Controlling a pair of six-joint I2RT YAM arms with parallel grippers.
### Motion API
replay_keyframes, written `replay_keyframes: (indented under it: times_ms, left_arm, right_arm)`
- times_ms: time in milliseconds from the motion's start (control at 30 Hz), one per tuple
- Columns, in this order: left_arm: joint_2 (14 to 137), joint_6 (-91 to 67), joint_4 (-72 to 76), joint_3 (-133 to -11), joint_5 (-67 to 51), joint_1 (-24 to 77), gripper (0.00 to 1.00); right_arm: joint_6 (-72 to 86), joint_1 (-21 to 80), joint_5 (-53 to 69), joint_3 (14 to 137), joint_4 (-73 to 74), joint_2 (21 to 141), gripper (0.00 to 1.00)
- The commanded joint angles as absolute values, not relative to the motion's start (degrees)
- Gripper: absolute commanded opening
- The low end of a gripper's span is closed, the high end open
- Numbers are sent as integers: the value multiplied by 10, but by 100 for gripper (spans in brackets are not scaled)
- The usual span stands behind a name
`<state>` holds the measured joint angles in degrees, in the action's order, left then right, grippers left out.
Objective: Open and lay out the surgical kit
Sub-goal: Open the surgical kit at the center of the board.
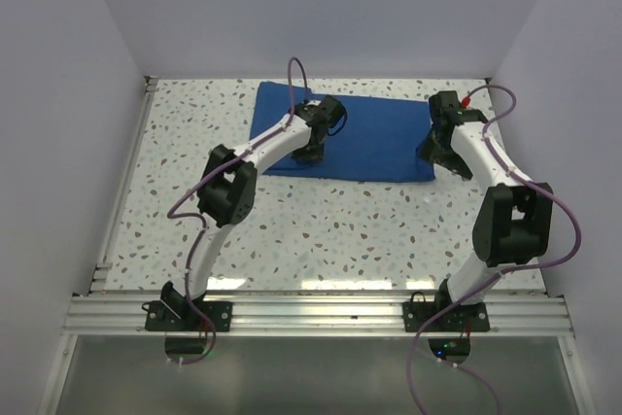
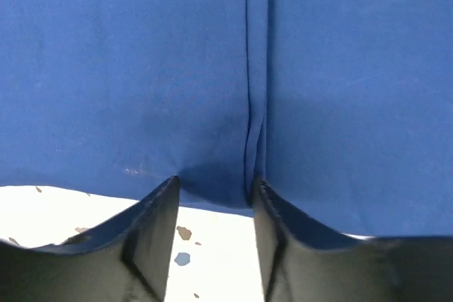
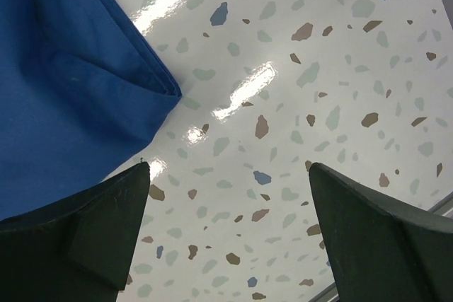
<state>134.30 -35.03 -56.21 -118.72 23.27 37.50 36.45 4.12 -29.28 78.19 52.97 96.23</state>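
**Desk:** Where's the kit, and how far along are we?

**Me:** The royal-blue cloth wrap (image 1: 360, 138) lies flat and folded toward the far edge of the table (image 1: 292, 230), roughly midway between the far corners. I judge we're at the very start. No flap is turned back, and no tray or instruments show anywhere.

**Desk:** Left arm?

**Me:** My left end effector (image 2: 216, 185) is down at the wrap's near hem, its jaws only narrowly apart. They straddle a fold line (image 2: 256, 68) that runs away across the cloth. The tips meet the hem, but I can see table through the gap, so I wouldn't claim a pinch.

**Desk:** Right?

**Me:** My right end effector (image 3: 228, 167) is spread wide and holds nothing. It hangs over bare table just beside the wrap's near right corner.

**Desk:** What's left?

**Me:** Everything, I'd say: unfolding the cloth, spreading it, and setting out whatever is inside.
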Motion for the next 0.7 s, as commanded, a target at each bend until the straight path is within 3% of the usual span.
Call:
replay_keyframes:
  times_ms: [0, 33, 100, 133, 167, 367, 667]
  left_arm:
    - [1362, -345, -587, -1179, 273, 372, 42]
    - [1366, -342, -583, -1179, 272, 372, 30]
    - [1366, -327, -575, -1178, 267, 371, 19]
    - [1362, -313, -558, -1177, 259, 370, 2]
    - [1357, -309, -553, -1175, 258, 371, 0]
    - [1258, -345, -590, -1175, 299, 314, 0]
    - [1008, -307, -479, -918, 220, 12, 1]
  right_arm:
    - [373, 41, -284, 809, 543, 946, 98]
    - [374, 42, -281, 814, 544, 946, 98]
    - [375, 41, -281, 819, 547, 945, 97]
    - [374, 41, -283, 823, 546, 943, 97]
    - [373, 41, -283, 824, 544, 943, 97]
    - [356, 41, -234, 863, 520, 944, 94]
    - [377, 44, -120, 897, 397, 972, 91]
